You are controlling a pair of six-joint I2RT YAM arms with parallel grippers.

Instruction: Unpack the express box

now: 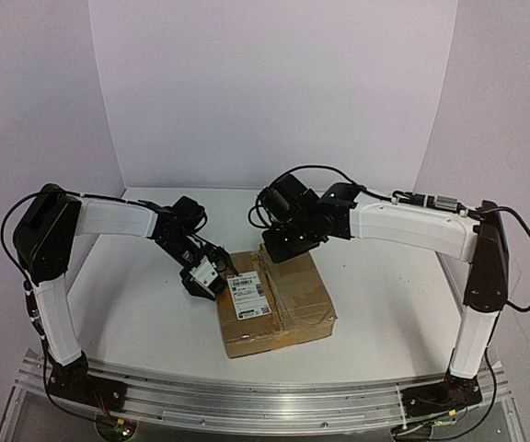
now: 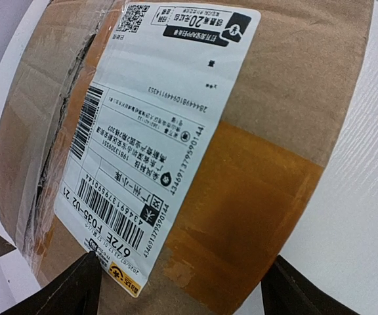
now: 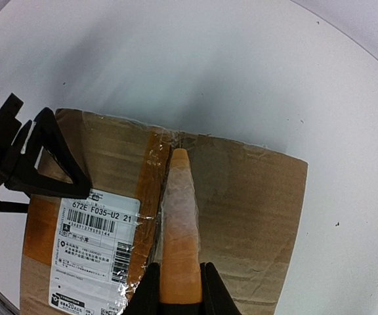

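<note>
1. You are looking at the express box [image 1: 283,308] lying flat on the table [image 1: 385,295] between both arms, its flaps closed and its label [image 2: 156,131] facing up.
2. Your right gripper [image 3: 179,292] is holding an orange box cutter [image 3: 178,216]. The cutter is pointing straight away from the closed jaws, along the centre seam, to the box's far edge.
3. Your left gripper [image 2: 184,266] is sitting with its jaws open at the label's corner, at the box's left edge. You cannot tell whether it is touching the box.
4. Those left fingers are clear of the cutting line, so a cut along the seam likely suits the right arm.
</note>
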